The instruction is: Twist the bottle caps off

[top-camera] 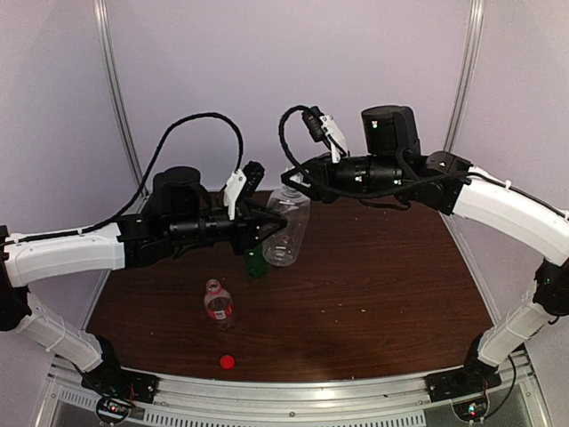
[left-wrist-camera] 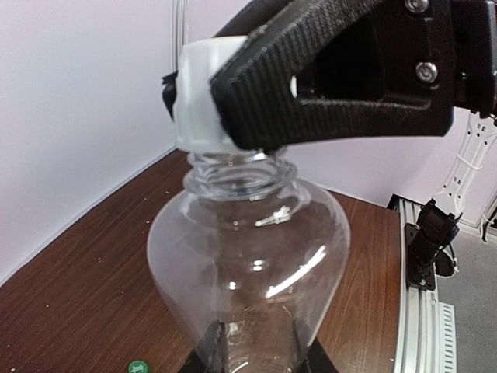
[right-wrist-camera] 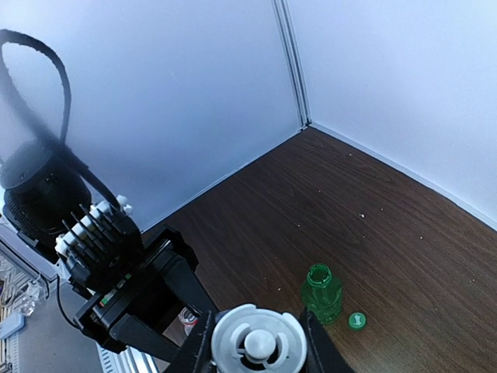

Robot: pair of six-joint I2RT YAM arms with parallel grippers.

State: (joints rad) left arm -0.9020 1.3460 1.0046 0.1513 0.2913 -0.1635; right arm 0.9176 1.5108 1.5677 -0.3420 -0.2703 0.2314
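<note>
The larger clear bottle (left-wrist-camera: pixel 248 256) is being held upright at the centre of the top view, over the brown table (top-camera: pixel 382 285); whether its base is touching the table cannot be told. Its lower body is being pinched by the left gripper (top-camera: pixel 269 225), whose 2 jaws are being pressed against opposite sides of it at the bottom edge of the left wrist view. The white-grey cap (left-wrist-camera: pixel 196 101) is being carried on the bottle neck, in the upper middle of that view. It is being clamped by the right gripper (top-camera: pixel 293 181), whose black fingers (right-wrist-camera: pixel 320 350) are being pressed against the cap's 2 sides at the bottom of the right wrist view. The green bottle (top-camera: pixel 256 262) is being shown standing uncapped just below and left of the larger bottle, with the green cap (right-wrist-camera: pixel 357 320) lying just beside it. The short clear bottle (top-camera: pixel 219 304), uncapped, is being shown lower left of centre, with the red cap (top-camera: pixel 228 361) lying apart from it near the bottom edge.
</note>
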